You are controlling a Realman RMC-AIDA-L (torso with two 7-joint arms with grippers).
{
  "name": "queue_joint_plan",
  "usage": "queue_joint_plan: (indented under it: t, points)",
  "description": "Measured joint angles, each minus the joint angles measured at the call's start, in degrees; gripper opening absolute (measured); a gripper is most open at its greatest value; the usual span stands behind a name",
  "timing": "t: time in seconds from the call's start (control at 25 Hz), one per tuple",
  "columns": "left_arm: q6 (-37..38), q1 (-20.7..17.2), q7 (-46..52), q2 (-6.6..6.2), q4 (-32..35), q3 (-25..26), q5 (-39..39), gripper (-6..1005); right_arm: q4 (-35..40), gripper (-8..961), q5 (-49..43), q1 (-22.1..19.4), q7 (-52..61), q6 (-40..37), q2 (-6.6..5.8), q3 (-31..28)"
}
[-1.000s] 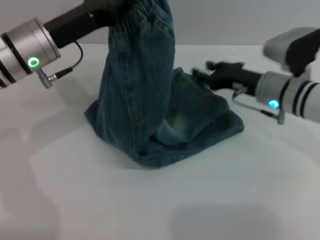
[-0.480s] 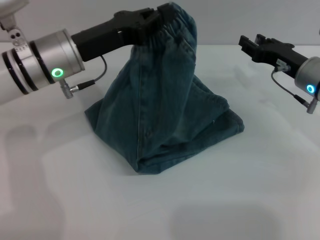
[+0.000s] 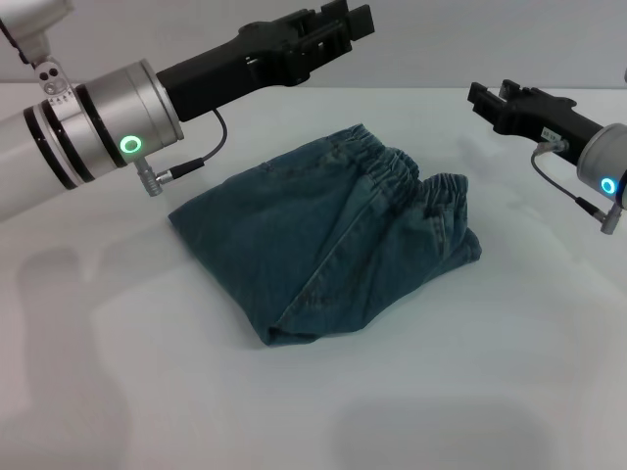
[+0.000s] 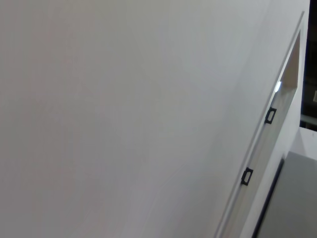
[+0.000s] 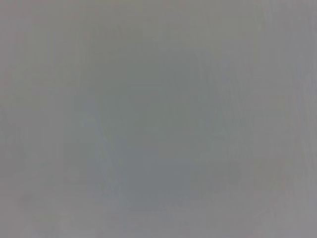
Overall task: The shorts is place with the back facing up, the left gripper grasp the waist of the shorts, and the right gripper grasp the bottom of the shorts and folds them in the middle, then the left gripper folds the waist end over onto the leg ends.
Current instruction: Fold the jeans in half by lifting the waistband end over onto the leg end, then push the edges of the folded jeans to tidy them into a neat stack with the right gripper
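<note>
Head camera looks down; wrist cameras face blank surfaces.

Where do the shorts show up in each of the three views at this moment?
Head view: the shorts lie folded mid-table, waistband at the far right, between and below both raised grippers.
Left wrist view: not in it.
Right wrist view: not in it.
Shared landmark: none; neither wrist view shows anything that is also in the head view.

White table (image 3: 411, 392), plain matte top: one pair of folded blue-green denim shorts (image 3: 323, 245) lying flat near its middle, puckered waistband apparently toward the far right edge.
</note>
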State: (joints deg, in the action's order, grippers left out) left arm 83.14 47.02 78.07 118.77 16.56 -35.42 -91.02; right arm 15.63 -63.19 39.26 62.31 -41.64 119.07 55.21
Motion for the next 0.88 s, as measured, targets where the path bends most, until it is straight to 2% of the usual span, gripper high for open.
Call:
queue_joint_plan:
  t: [0.32,0.44,0.56,0.6,0.72,0.88]
  points:
    - [2.46,-3.07,-1.82,-0.18,-0.12,0.24,3.67,613,0.77,486,-0.03,-0.98,-0.07,-1.80,-0.10,0.04]
    - [4.20,-5.77,-5.74,-0.26,-0.13,0.31,7.69,716,3.26,486,-0.60,-2.25,-0.16,-6.13,-0.25,0.77]
    - [4.87,-7.74,-7.90,-0.34,-0.13,0.36,10.06,796,6.45,486,-3.20,-3.13,-0.11,-15.34,-0.52,2.71]
    - [5.16,-9.79,-9.64,-0.37,-0.13,0.41,12.37,822,6.45,486,-3.20,-3.13,-0.11,-15.34,-0.52,2.71]
    - [5.23,-14.24,-13.17,-0.38,-0.18,0.45,17.62,822,9.27,486,-7.44,-3.06,1.50,-22.61,-0.62,4.32]
    - [5.26,-17.46,-15.89,-0.39,-0.60,0.48,21.25,822,12.90,486,-14.34,-1.96,5.24,-30.67,-0.62,6.76]
